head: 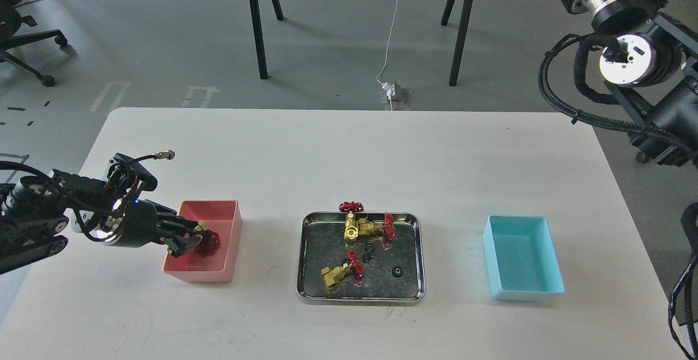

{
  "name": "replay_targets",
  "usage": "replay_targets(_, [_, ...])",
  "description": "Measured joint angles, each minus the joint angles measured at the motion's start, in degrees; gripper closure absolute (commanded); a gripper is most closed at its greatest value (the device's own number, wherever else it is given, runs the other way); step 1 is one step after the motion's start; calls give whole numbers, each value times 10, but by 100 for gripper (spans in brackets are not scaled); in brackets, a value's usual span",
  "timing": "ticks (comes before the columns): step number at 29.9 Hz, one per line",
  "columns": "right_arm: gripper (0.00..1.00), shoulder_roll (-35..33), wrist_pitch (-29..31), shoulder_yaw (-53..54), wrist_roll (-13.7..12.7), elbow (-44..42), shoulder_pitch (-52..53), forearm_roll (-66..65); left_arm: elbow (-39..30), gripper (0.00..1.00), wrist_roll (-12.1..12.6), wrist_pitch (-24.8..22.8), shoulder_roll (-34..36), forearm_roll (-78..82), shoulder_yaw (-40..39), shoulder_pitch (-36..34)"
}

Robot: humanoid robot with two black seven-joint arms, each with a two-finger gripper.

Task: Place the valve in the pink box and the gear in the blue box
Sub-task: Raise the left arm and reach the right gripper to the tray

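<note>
My left gripper (192,238), black and two-fingered, reaches in over the near-left wall of the salmon-pink open-top plastic box (232,223), its jaws closed on a small brass-bodied valve with a dark red spoked handwheel (209,241); the held valve sits inside the box's opening, though whether it touches the floor of the box I cannot tell. The pink box stands on the left part of the white desk (349,153).

At the middle of the desk lies a shiny rectangular steel tray (306,251). In it, toward the far edge, two more brass valves with red handwheels (364,228) are bunched together, one handwheel rising above the tray's far rim. A third brass valve (339,275) lies toward the near-left of the tray, tipped on its side with its red wheel pointing right. Between these, near the tray's centre, sits a longer black toothed piece (369,252), and just to its right and nearer, apart from everything else, a tiny black round gear with a centre hole (398,271) rests flat on the steel.

Well to the right of the tray stands the light turquoise-blue open-top plastic box (549,273), with nothing visible inside it.

My right arm (627,54) is raised at the upper right corner, above the desk's far right edge; its gripper is out of sight beyond the picture's border, so the state of those jaws does not show
</note>
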Motion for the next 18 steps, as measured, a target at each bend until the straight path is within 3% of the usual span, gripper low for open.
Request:
replay_targets(5, [0, -3, -2, -26, 0, 17, 1, -18, -32, 7, 0, -4, 20, -30, -40, -4])
replay_targets(8, [0, -13, -2, -76, 2, 49, 11, -84, -88, 6, 0, -18, 72, -63, -94, -11])
replay_targets(12, [0, -41, 0, -192, 4, 140, 47, -297, -171, 4, 0, -96, 143, -144, -221, -21])
replay_targets(15, [0, -69, 5, -310, 7, 224, 97, -453, -187, 2, 0, -157, 157, -279, -303, -15])
replay_targets(18, [0, -86, 14, -448, 9, 308, 164, -557, -195, 2, 0, -188, 159, -452, -348, -13])
